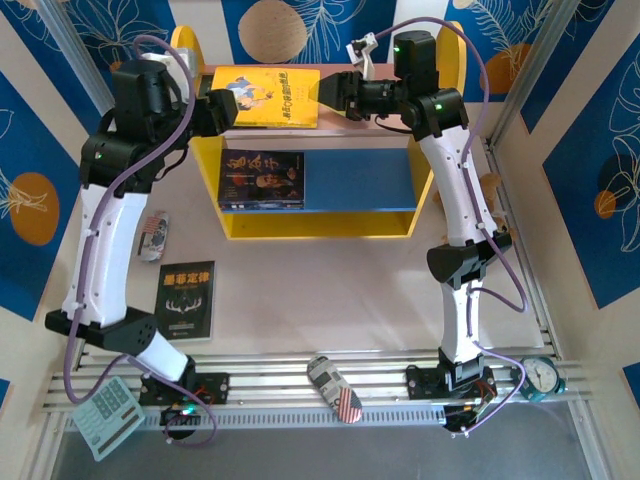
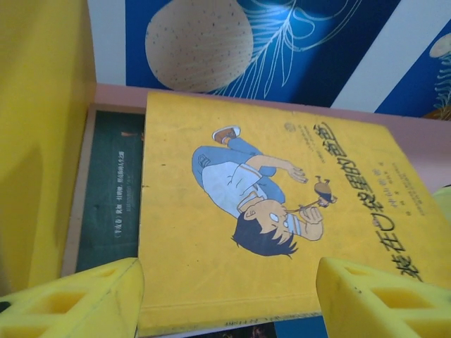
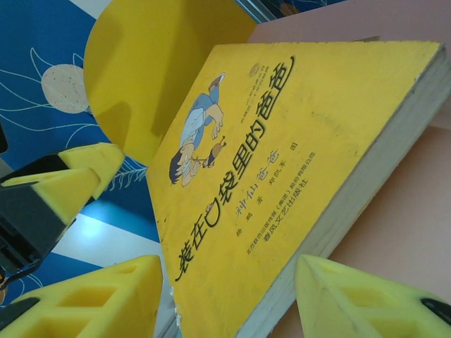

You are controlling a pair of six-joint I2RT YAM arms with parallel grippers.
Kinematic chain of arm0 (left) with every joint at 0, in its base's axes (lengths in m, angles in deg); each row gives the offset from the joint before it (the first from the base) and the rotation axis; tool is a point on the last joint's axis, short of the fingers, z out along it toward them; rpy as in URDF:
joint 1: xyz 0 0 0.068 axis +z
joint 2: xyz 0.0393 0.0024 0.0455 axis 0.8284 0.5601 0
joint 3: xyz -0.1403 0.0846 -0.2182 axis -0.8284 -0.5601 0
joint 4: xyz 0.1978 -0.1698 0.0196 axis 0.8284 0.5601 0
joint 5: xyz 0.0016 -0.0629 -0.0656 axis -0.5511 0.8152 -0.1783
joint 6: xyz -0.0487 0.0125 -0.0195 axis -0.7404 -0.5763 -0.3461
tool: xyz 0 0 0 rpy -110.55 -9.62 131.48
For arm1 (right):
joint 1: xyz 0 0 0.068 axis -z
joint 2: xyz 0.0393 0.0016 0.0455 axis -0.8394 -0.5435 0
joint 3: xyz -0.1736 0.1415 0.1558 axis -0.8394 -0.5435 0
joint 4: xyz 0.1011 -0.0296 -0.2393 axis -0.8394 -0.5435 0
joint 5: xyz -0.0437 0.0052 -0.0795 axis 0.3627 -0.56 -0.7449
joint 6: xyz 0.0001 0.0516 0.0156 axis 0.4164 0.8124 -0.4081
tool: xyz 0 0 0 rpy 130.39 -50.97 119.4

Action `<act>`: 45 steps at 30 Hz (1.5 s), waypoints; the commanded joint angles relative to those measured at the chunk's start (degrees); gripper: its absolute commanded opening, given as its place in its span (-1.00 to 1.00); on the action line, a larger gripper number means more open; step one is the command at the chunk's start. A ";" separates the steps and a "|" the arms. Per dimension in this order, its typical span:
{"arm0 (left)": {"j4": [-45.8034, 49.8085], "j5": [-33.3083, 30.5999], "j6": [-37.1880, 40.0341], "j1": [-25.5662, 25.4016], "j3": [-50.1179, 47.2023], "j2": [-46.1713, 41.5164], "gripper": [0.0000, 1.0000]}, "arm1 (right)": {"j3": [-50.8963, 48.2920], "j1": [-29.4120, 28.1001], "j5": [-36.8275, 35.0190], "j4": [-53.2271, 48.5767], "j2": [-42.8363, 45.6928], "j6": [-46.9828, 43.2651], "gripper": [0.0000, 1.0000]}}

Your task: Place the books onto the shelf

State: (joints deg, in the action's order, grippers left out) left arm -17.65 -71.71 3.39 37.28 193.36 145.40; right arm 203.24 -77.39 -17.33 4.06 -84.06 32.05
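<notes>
Yellow book [image 1: 265,97] lying flat on the pink top board of the shelf [image 1: 320,224], one hand at each end

The book runs lengthwise along the board, atop a dark book [image 2: 113,190], directly between my hands: left hand [image 1: 222,106] at its left short edge, right hand [image 1: 328,96] at its right, both with jaws apart and empty. The yellow side panel [image 1: 183,45] crowds the left hand; bare board lies to the right

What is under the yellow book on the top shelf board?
A dark book lies under the yellow book, only its left strip showing; the rest is covered.
</notes>
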 commanded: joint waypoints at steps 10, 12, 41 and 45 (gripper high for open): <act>-0.66 -1.77 1.65 0.11 0.25 -3.10 0.33 | 1.09 -0.69 2.82 2.28 -2.33 2.00 0.07; -0.39 -0.68 1.47 0.15 0.01 -3.10 0.33 | 1.34 -0.85 2.90 2.55 -2.60 2.28 0.07; -0.83 3.13 0.91 0.24 -10.70 -7.49 0.34 | 1.64 -2.01 3.44 6.72 -4.05 5.45 0.08; -0.57 4.56 0.94 0.37 -11.06 -7.40 0.33 | 1.90 -1.97 3.21 6.50 -3.97 5.32 0.08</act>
State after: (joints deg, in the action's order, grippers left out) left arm -18.09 -69.16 3.76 37.31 182.87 138.93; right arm 203.66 -78.83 -15.40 11.50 -86.79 37.01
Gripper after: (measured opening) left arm 0.665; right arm 0.542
